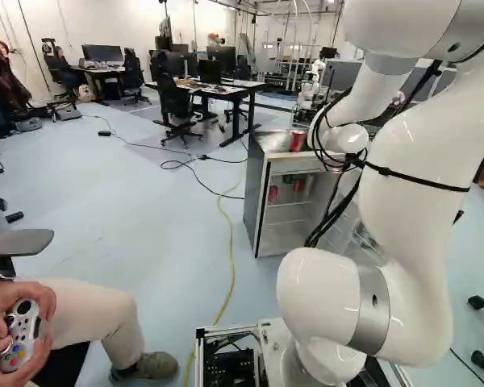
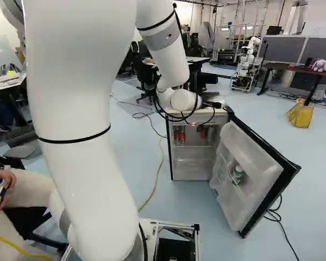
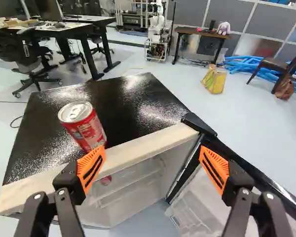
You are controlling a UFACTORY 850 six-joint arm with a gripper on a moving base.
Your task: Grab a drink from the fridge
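Observation:
The small fridge (image 2: 170, 157) stands ahead with its door (image 2: 250, 179) swung wide to the right. Several cans, one of them a red can (image 2: 182, 137), are on its upper shelf, and a green-and-white bottle (image 2: 237, 174) sits in the door rack. Another red can (image 1: 297, 141) stands upright on the fridge's black top. In the wrist view my gripper (image 3: 152, 167) is open and empty, its fingers above the fridge's front edge. That top can (image 3: 84, 127) is just beyond the finger on its side, outside the gap. Both base views mostly hide the gripper behind the arm's wrist.
A person's hands with a controller (image 1: 20, 334) and a leg are close at the left of the left base view. A yellow cable (image 1: 230, 258) runs along the floor beside the fridge. Desks (image 1: 226, 89) and another robot (image 2: 247, 62) stand farther back.

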